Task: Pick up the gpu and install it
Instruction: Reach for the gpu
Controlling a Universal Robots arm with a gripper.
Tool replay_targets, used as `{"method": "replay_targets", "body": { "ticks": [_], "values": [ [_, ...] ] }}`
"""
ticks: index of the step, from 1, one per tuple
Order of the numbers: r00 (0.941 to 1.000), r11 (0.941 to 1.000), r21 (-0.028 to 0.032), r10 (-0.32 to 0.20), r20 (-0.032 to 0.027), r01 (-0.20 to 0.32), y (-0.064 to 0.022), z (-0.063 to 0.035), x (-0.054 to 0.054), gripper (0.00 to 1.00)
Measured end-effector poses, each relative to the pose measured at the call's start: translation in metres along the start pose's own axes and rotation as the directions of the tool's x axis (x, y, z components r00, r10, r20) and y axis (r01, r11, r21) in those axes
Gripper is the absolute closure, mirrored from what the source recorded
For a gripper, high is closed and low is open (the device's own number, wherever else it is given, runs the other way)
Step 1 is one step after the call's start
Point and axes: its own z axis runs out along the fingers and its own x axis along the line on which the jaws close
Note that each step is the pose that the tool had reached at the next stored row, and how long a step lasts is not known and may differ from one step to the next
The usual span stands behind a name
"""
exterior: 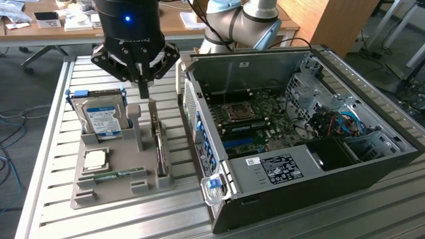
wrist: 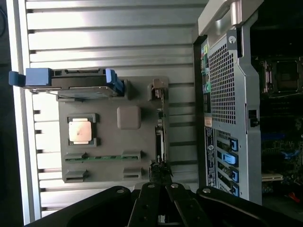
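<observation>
Obs.: my pincer (exterior: 143,93) is pinched fully together with nothing visible between the fingertips, so I hold no part. I hang over the far end of the grey holder (exterior: 113,191).

The gpu (exterior: 160,149) is not picked. It stands on edge in its slot along the holder's 3 o'clock side (exterior view), next to the open computer case (exterior: 371,164). Its silver bracket (exterior: 151,107) is at the card's 12 o'clock end.

Key relation, exterior view: the card's long axis runs 12 to 6 o'clock. My fingertips sit just above the bracket end, a shade toward 11 o'clock of it. The bulk of the card lies at 5 to 6 o'clock from me. I cannot tell whether the tips touch the bracket.

Wrist view: the card (wrist: 161,137) shows edge-on as a thin strip, roughly in line with my fingers.

The hard drive (exterior: 105,119) stands at 9 o'clock of the bracket, apart from it.

Judgement: only one arm, so reach is not in question. The narrow top edge is the only grip line.
</observation>
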Motion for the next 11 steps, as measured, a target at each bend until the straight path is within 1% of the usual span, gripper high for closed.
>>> {"method": "replay_targets", "body": {
  "ticks": [5, 6, 11],
  "values": [
    [1.0000, 1.0000, -0.0001, 0.000, 0.0000, 0.000, -0.0055, 0.0000, 0.001, 0.89],
    [1.0000, 1.0000, 0.0001, 0.000, 0.0002, 0.000, -0.0210, -0.0002, 0.002, 0.89],
    [1.0000, 1.0000, 0.0000, 0.000, 0.0000, 0.000, -0.0209, -0.0002, 0.002, 0.89]
  ]
}}
